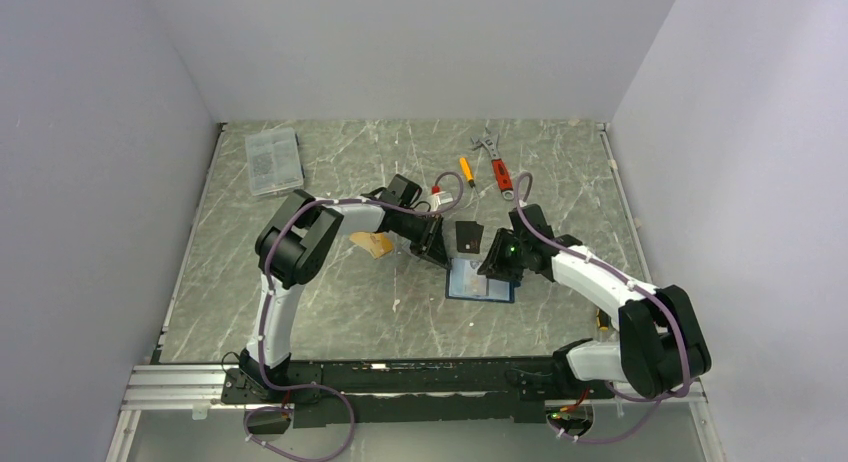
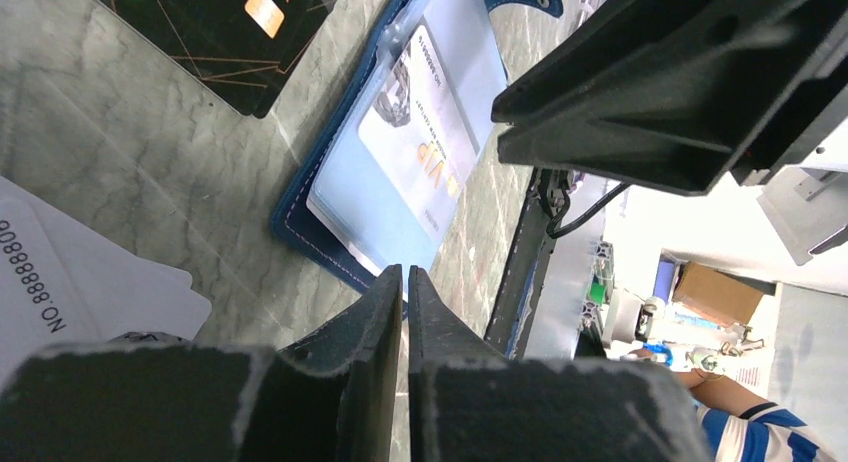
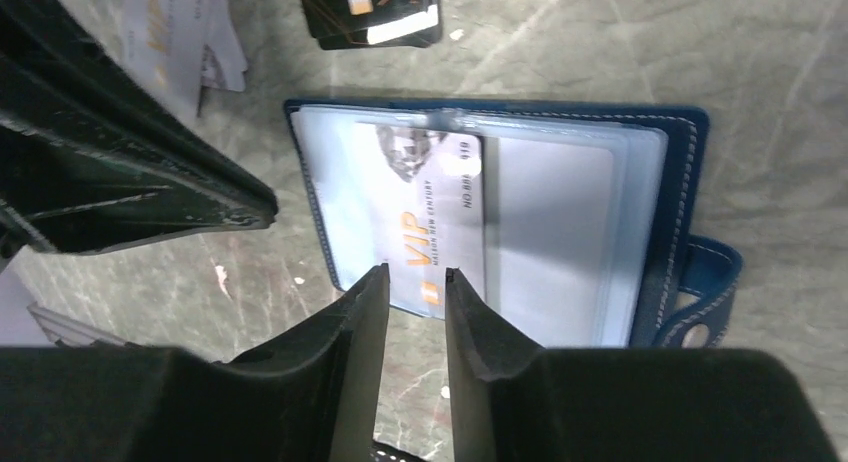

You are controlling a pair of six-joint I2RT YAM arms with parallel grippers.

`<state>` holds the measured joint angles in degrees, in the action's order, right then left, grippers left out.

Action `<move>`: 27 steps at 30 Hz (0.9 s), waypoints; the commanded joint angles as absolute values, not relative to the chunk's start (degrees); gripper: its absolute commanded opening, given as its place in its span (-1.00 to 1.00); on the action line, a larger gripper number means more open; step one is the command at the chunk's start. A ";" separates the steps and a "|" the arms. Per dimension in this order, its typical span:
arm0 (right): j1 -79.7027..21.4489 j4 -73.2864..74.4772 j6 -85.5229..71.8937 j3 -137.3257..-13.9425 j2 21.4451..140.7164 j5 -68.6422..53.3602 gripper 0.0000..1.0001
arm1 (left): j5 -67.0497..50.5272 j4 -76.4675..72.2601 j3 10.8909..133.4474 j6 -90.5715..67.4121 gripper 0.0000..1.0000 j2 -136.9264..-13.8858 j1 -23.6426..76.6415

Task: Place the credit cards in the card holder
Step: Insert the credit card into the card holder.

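- Card holder (image 1: 481, 281) lies open and flat on the marble table (image 1: 330, 302), just right of centre in the top view, between the two wrists.
- Its dark blue cover frames pale clear sleeves. The snap tab (image 3: 706, 294) sticks out at the lower right of the right wrist view.
- A silvery VIP card (image 3: 430, 197) sits in the sleeves, and its lower end reaches the holder's near edge.
- Right gripper (image 3: 415, 277) hovers over that end of the card. Its jaws stand a narrow way apart, and the card under them is wider than the gap, so nothing is clamped.
- Left gripper (image 2: 405, 282) is clenched to a thin slit at the holder's bottom edge in its own view. I cannot tell whether a sleeve is nipped there.
- Black cards (image 3: 368, 10) lie at the top of the right wrist view, just beyond the holder.
- White numbered cards (image 2: 70, 272) lie at the lower left of the left wrist view.
- An orange-gold card (image 1: 375, 244) lies left of centre in the top view, under the left arm.
- A clear compartment box (image 1: 273, 160) sits at the upper left, well apart.
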<state>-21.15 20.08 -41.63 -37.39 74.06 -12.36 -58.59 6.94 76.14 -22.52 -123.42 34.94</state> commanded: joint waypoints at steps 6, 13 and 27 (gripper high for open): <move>-19.63 21.84 -40.96 -35.98 73.89 -6.24 -0.58 | -58.79 8.44 75.00 -19.65 -0.76 -119.59 34.96; -19.64 19.28 -41.37 -35.15 76.67 -7.89 -0.77 | -58.95 8.26 75.30 -20.00 -0.77 -120.39 35.07; -24.36 14.62 -44.36 -37.29 81.14 -10.55 -0.81 | -58.88 8.61 75.48 -19.83 -0.78 -121.38 35.14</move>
